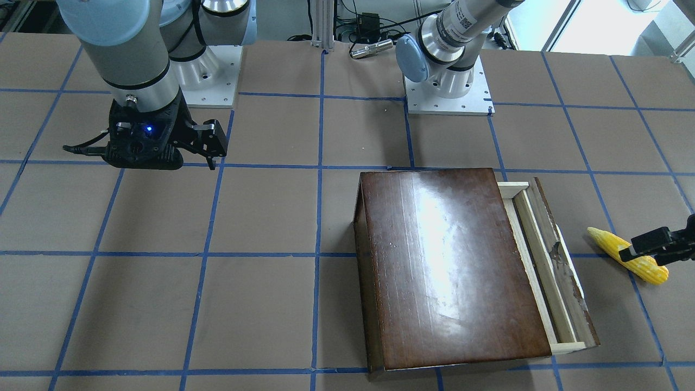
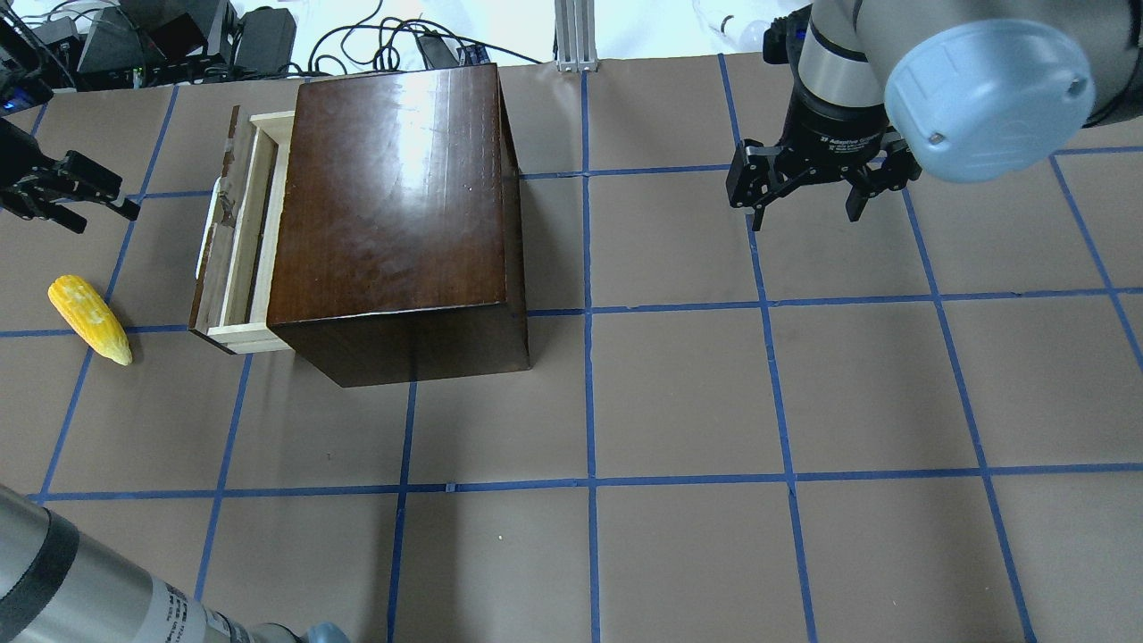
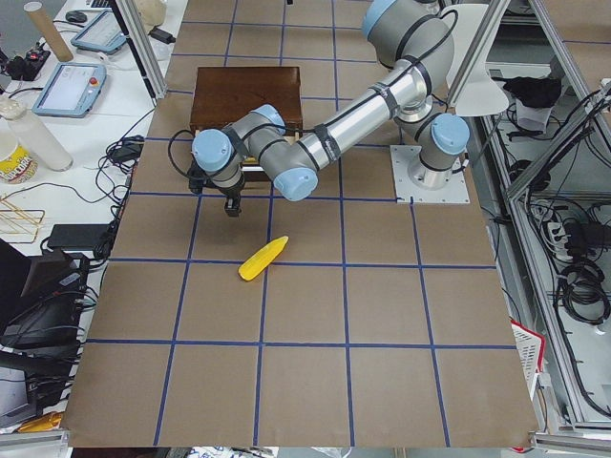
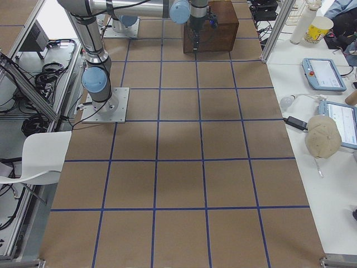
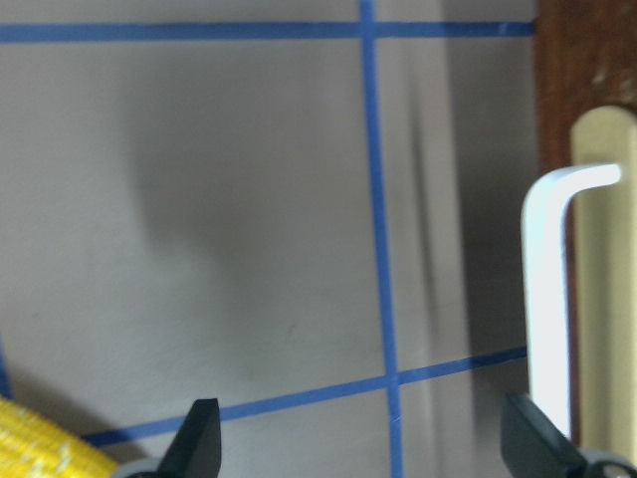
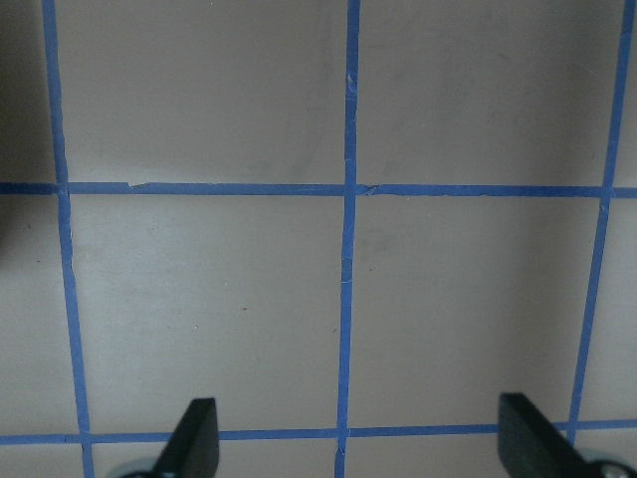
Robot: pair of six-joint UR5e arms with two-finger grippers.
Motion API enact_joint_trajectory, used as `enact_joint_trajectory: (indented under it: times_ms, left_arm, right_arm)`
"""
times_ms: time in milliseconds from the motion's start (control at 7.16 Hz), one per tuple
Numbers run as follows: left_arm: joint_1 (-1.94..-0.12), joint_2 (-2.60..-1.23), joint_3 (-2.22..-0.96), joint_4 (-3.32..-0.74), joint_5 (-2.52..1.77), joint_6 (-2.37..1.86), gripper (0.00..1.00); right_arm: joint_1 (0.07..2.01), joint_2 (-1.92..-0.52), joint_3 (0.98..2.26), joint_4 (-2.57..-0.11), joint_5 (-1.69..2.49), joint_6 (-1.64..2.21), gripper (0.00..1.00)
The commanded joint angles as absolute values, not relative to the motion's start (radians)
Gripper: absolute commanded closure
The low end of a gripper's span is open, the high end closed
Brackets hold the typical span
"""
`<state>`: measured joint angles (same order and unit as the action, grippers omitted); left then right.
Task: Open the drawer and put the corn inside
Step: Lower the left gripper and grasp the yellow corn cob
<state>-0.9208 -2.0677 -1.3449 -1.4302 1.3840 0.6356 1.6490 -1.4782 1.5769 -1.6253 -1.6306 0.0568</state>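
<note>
The drawer (image 2: 239, 234) stands partly pulled out of the glossy dark-brown box (image 2: 393, 179), its pale wood tray showing; it also shows in the front view (image 1: 535, 255). The yellow corn (image 2: 89, 319) lies on the table beyond the drawer front, also seen in the front view (image 1: 608, 243). My left gripper (image 2: 103, 204) is open and empty, hovering above the table between corn and drawer. In the left wrist view the corn (image 5: 40, 443) is at the bottom left and the drawer's pull (image 5: 547, 299) at the right. My right gripper (image 2: 808, 192) is open and empty, far from both.
Brown table paper with a blue tape grid (image 2: 589, 402). The two arm bases (image 1: 448, 92) stand at the robot's edge. Cables and electronics (image 2: 179, 36) lie past the table's far edge behind the box.
</note>
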Motion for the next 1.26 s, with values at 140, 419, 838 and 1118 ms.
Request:
enact_joint_trajectory:
  times_ms: [140, 419, 838, 1118]
  left_arm:
    - [-0.875, -2.088, -1.358, -1.378, 1.473, 0.415, 0.0]
    - [-0.83, -2.105, -1.382, -1.292, 1.524, 0.185, 0.0]
    - [-0.831, -2.134, -1.546, -0.993, 1.632, 0.062, 0.0]
    - [-0.831, -2.149, -1.555, -0.985, 1.617, 0.007, 0.0]
  right_arm:
    - [1.649, -1.479, 1.577, -1.624, -1.631, 0.057, 0.0]
    - [1.649, -1.479, 1.577, -1.624, -1.631, 0.057, 0.0]
    - [1.649, -1.477, 1.577, -1.625, -1.631, 0.057, 0.0]
    - [1.649, -1.477, 1.577, -1.625, -1.631, 0.057, 0.0]
